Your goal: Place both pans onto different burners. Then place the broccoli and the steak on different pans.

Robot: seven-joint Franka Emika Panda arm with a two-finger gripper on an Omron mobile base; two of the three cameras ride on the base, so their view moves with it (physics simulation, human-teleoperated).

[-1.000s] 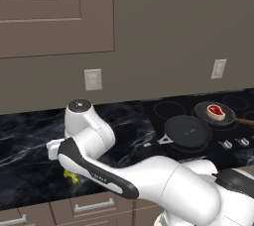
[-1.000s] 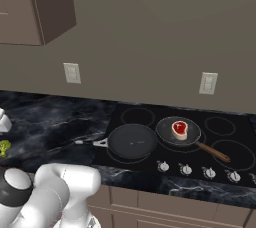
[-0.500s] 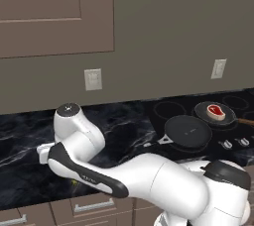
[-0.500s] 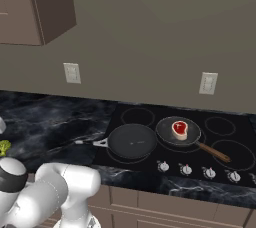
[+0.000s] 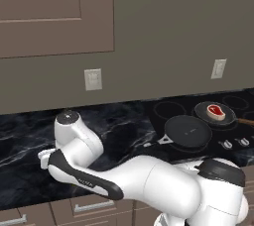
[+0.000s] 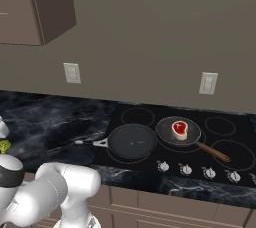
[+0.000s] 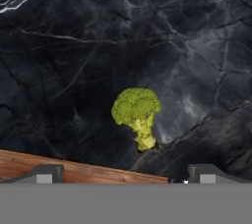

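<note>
Black marble counter (image 7: 74, 46): end effector (image 7: 123, 174) spread wide, empty, above the broccoli (image 7: 137, 115).

The white arm (image 5: 149, 188) folds low toward its left; the gripper (image 7: 126, 174) points downward, fingertips (image 7: 47, 173) spread wide, holding nothing.
</note>
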